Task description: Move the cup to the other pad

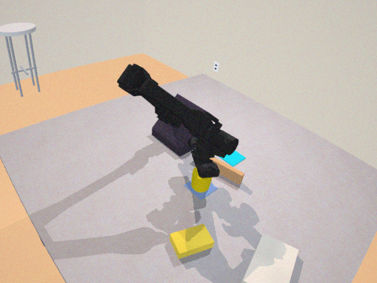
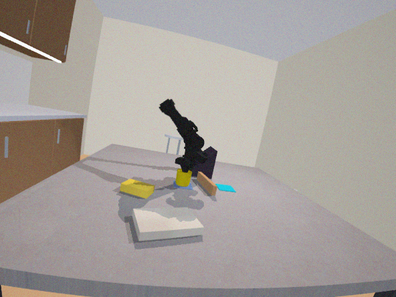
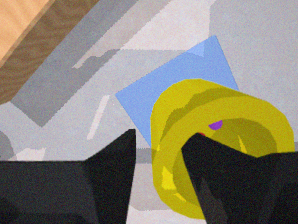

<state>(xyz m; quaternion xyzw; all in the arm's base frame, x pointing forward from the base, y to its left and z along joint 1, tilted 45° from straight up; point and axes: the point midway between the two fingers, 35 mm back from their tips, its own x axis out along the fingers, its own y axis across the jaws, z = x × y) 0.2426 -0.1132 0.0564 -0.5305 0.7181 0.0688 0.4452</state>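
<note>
The yellow cup [image 1: 201, 184] [image 2: 183, 178] [image 3: 172, 102] stands upright on the blue pad [image 1: 201, 195] [image 2: 190, 187] [image 3: 172, 70]. A purple marble [image 3: 215, 125] and part of a red marble [image 3: 201, 134] show inside it; the rest of its inside is hidden. My gripper [image 1: 206, 174] [image 2: 184, 170] [image 3: 157, 135] points down at the cup's rim and is partly open. In the wrist view one finger reaches over the cup's opening, the other is outside its wall, with a gap to the wall. The other pad, cyan [image 1: 234, 159] [image 2: 226, 188], holds nothing.
A wooden block [image 1: 230, 172] [image 2: 207, 184] [image 3: 20, 20] stands on edge between the two pads. A yellow block [image 1: 192, 240] [image 2: 137, 188] and a white slab [image 1: 274, 261] [image 2: 168, 224] lie on the cup's other sides. A dark box shape [image 1: 169, 137] [image 2: 209, 160] is behind the arm.
</note>
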